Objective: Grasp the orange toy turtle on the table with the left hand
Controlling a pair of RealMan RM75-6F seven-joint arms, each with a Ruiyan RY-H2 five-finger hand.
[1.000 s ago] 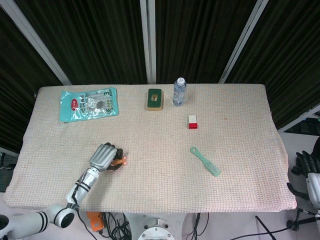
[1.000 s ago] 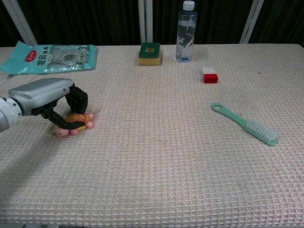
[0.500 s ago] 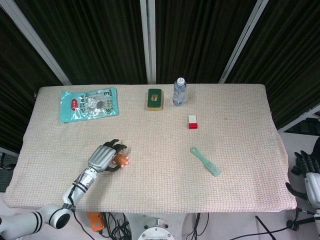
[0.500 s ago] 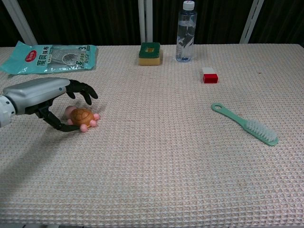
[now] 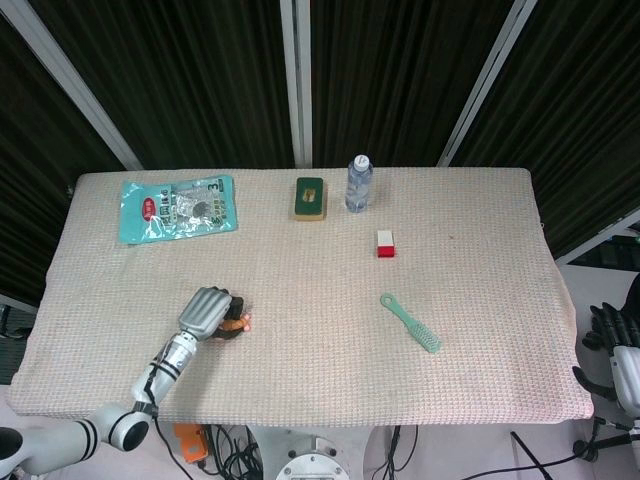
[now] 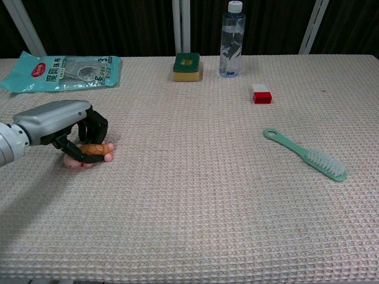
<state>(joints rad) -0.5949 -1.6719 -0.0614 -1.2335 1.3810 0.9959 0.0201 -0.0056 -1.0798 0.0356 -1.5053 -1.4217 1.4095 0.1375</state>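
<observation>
- Your left hand [image 6: 59,121] now has its dark fingers [image 6: 95,126] curled down over the small orange toy turtle [image 6: 92,154]; half a second ago they were spread apart.
- The turtle sits on the woven beige tablecloth [image 6: 207,189] at near left, shifted slightly left.
- Your right hand [image 5: 612,335] hangs off the table's right edge; its fingers are open.

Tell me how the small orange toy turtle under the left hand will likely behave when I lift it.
The small orange toy turtle looks light, so lifting should take little force. Its domed shell looks smooth, so it could slip or squirt out. The left hand has its fingers curled over it, but it lies low on the woven cloth; the hold looks shallow.
</observation>
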